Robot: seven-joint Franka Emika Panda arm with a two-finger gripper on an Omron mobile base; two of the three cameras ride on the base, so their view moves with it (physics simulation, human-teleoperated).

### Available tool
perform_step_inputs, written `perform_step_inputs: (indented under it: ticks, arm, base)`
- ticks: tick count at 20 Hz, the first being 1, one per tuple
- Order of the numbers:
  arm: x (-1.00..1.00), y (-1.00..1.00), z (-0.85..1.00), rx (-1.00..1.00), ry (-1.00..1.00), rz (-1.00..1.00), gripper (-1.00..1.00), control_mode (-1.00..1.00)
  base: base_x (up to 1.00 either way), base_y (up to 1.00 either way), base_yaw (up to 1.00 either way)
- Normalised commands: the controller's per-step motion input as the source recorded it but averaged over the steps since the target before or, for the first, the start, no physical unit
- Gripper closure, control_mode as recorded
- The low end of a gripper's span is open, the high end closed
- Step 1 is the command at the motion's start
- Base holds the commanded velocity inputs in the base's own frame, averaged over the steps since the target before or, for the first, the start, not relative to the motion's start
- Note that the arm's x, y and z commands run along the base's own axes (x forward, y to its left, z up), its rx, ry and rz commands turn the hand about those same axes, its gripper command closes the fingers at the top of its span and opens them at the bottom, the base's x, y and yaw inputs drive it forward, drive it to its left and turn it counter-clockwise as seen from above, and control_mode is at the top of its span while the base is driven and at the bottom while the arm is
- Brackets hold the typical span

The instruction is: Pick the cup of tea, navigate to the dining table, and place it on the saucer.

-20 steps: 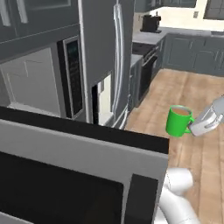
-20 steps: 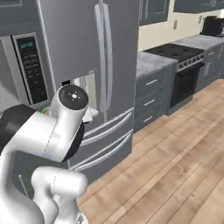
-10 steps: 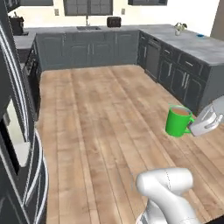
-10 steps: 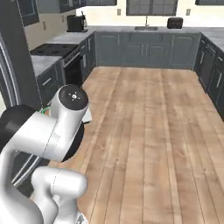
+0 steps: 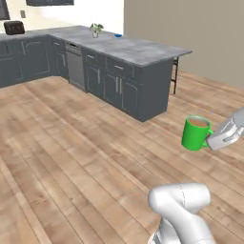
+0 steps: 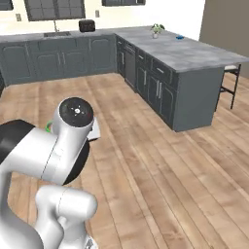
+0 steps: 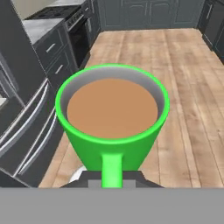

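The cup of tea (image 5: pixel 195 134), a bright green mug full of brown liquid, hangs in the air above the wooden floor at the right. My gripper (image 5: pixel 210 139) is shut on its handle side. In the hand view the cup of tea (image 7: pixel 112 127) is upright, its handle (image 7: pixel 111 168) pointing toward my gripper (image 7: pixel 112 178). The dining table (image 5: pixel 136 50), grey marble on dark cabinets, stands ahead across the floor. On its far end lies the small blue saucer (image 5: pixel 118 35). From the right side the dining table (image 6: pixel 192 54) and the saucer (image 6: pixel 180 37) show at the upper right.
A white pot with a plant (image 5: pixel 95 30) stands near the saucer. A black-framed stool (image 6: pixel 232 80) sits at the table's overhang. Dark cabinets, a sink and a toaster (image 6: pixel 87 25) line the back wall. A fridge (image 7: pixel 22 113) and stove show at the left in the hand view. Open wooden floor (image 5: pixel 71 143) leads to the table.
The whole picture has swept from the fridge across the kitchen to the dining table, so the base has turned. The cup stays held in the same spot relative to the arm.
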Motion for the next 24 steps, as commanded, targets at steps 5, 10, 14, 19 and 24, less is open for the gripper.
perform_step_inputs:
  ticks: [5, 10, 14, 19, 24]
  arm:
    - [0.0, 0.0, 0.0, 0.0, 0.0, 0.0, 1.0, 1.0]
    - [0.0, 0.0, 0.0, 0.0, 0.0, 0.0, 1.0, 1.0]
    - [0.0, 0.0, 0.0, 0.0, 0.0, 0.0, 1.0, 1.0]
    - [0.0, 0.0, 0.0, 0.0, 0.0, 0.0, 1.0, 1.0]
    - [0.0, 0.0, 0.0, 0.0, 0.0, 0.0, 1.0, 1.0]
  base:
    - [1.0, -0.45, -0.04]
    - [1.0, -0.59, 0.01]
    - [1.0, -0.98, 0.02]
    - [1.0, -0.94, 0.0]
    - [1.0, -0.89, 0.02]
